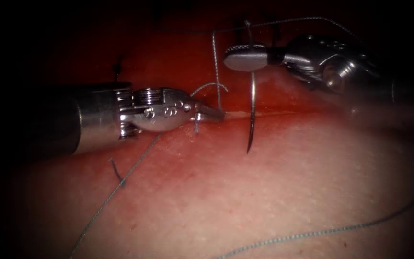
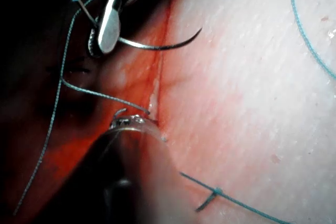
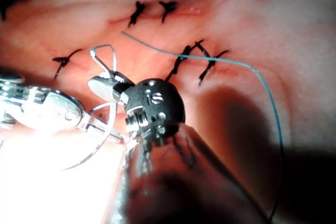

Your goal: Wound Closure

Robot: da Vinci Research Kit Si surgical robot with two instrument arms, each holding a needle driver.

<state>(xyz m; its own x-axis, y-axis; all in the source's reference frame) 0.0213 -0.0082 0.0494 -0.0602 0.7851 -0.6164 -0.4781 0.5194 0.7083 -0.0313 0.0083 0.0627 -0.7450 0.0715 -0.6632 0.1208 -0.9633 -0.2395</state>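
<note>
My right tool (image 1: 245, 57) comes in from the right, its jaws shut on the curved needle (image 1: 252, 105) near its tail end. The needle hangs free above the tissue (image 1: 274, 182), tip down, just right of the left tool and not in the tissue. My left tool (image 1: 214, 114) lies across from the left, jaws shut, tips pinching the tissue at the left end of the cut (image 1: 264, 113). The thread (image 1: 215, 72) rises from the tissue right at those tips. In the left wrist view the needle (image 2: 157, 46) arcs out of the right tool (image 2: 109, 24) over the cut.
A long strand of thread (image 1: 312, 233) trails over the near tissue, and another (image 1: 135, 160) runs under the left shaft with a short cut end (image 1: 117, 173). Several dark finished stitches (image 3: 186, 56) cross the wound behind the right tool (image 3: 105, 87). Red fluid (image 1: 168, 67) stains the far tissue.
</note>
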